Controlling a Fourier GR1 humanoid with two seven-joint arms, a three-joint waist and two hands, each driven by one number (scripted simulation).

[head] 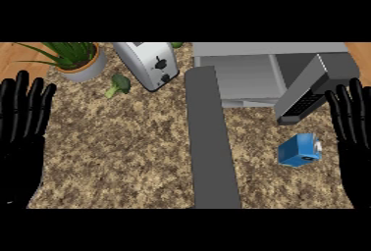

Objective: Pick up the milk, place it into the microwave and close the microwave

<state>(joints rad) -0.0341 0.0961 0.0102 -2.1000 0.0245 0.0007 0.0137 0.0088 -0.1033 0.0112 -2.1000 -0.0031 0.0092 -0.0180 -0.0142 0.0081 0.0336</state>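
Hands flat, fingers straight up, grasping nothing: left hand at left edge, right hand beside blue milk carton, microwave door open.

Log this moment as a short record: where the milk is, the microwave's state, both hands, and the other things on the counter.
milk: blue carton on the counter, at the right, in front of the microwave, not held
microwave: at the back right, door swung open toward the viewer, inside shows nothing
left hand: at the left edge, fingers straight and up, resting
right hand: at the right edge, fingers straight and up, resting
other things: toaster, potted plant, broccoli, all at the back left
task stage: milk not yet picked up
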